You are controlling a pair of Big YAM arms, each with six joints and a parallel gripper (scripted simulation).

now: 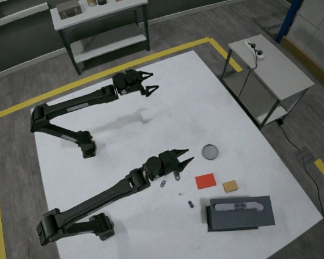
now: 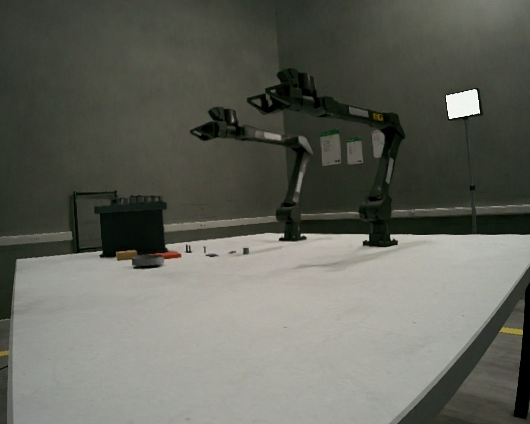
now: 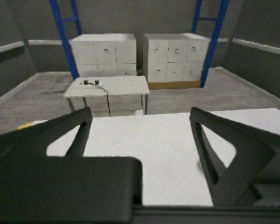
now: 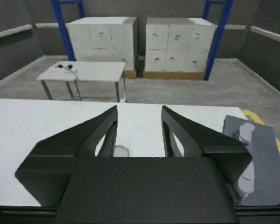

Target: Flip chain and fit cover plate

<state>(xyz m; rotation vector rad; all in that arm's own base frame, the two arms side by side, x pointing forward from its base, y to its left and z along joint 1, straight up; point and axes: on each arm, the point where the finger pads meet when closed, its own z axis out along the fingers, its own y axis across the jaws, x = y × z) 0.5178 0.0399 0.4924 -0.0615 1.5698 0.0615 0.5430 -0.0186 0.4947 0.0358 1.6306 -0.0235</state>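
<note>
The dark grey block (image 1: 240,212) stands at the table's front right with the grey chain (image 1: 238,206) lying along its top; the pins' direction is too small to tell. A small two-hole plate (image 1: 163,184), which looks like the cover plate, lies on the table under my right arm. My right gripper (image 1: 185,156) hovers above the table left of the block, fingers partly apart with nothing between them. In the right wrist view the block (image 4: 257,155) shows at the right. My left gripper (image 1: 150,82) is wide open and empty, high over the far side.
A second small link piece (image 1: 176,176), a roller (image 1: 191,204) and a thin pin (image 1: 183,193) lie loose near the plate. A grey disc (image 1: 209,151), a red square (image 1: 205,181) and a tan square (image 1: 230,186) lie between my right gripper and the block.
</note>
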